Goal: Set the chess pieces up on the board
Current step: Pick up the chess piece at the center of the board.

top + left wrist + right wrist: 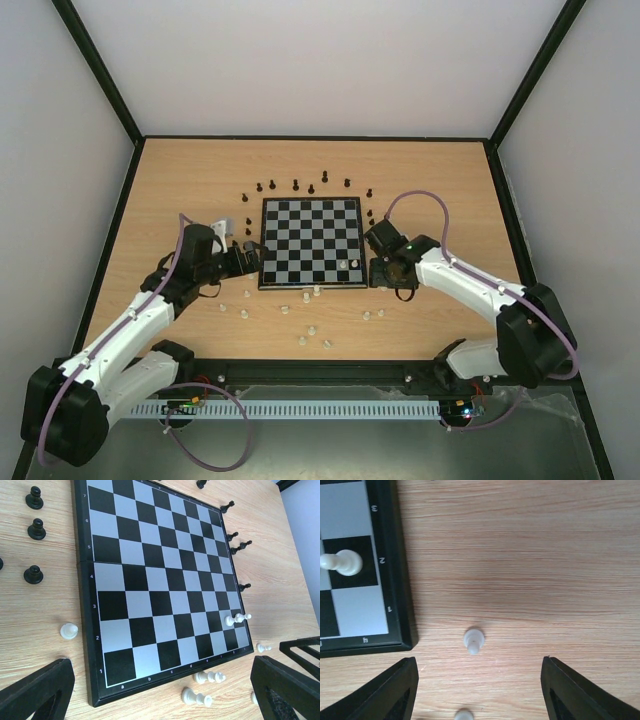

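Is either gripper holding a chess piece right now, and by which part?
Nothing is held: left gripper and right gripper are open, a white pawn untouched beneath the right.

Chessboard [165,580]: glossy black and silvery-white checks, thin black frame with small white letters and numerals along its edge; one cream-white chessman [341,562] sits on a black square. Black chessmen [34,497] at upper left of the left wrist view, cream-white ones [210,677] at its lower edge, all on a light tan wooden tabletop [520,555] with fine darker grain lines. Arms [460,275] white with black joints, cables [420,194] purple.
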### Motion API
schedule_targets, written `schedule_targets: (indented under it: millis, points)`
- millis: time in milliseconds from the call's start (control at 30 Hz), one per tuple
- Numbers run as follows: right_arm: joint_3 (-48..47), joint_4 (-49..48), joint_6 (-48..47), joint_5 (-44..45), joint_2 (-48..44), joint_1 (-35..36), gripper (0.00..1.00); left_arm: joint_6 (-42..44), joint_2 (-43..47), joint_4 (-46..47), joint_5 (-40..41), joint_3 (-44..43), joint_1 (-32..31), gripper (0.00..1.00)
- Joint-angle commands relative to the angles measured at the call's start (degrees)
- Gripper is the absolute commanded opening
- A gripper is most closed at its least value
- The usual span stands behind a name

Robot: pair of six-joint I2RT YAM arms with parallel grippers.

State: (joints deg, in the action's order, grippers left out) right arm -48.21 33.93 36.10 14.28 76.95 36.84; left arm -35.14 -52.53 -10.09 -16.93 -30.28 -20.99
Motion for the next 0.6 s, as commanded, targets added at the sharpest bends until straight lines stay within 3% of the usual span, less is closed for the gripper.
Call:
schedule_targets:
  millis: [0,200,567]
  points:
    - [1.39,-0.99,0.48,-3.18,1.15,-1.88,0.67,-0.04,-0.03,0.46,-1.08,-1.75,-0.1,1.0]
    - [1.64,-2.29,-1.32,-3.87,4.69,-2.21,0.56,0.05,0.03,0.96,-1.38,-1.55,-0.1,1.0]
    - [1.89,-3.34,-1.96,-4.08,6.31,-2.21,0.56,-0.08,0.25,1.45,-1.43,-2.03,-0.18,1.0]
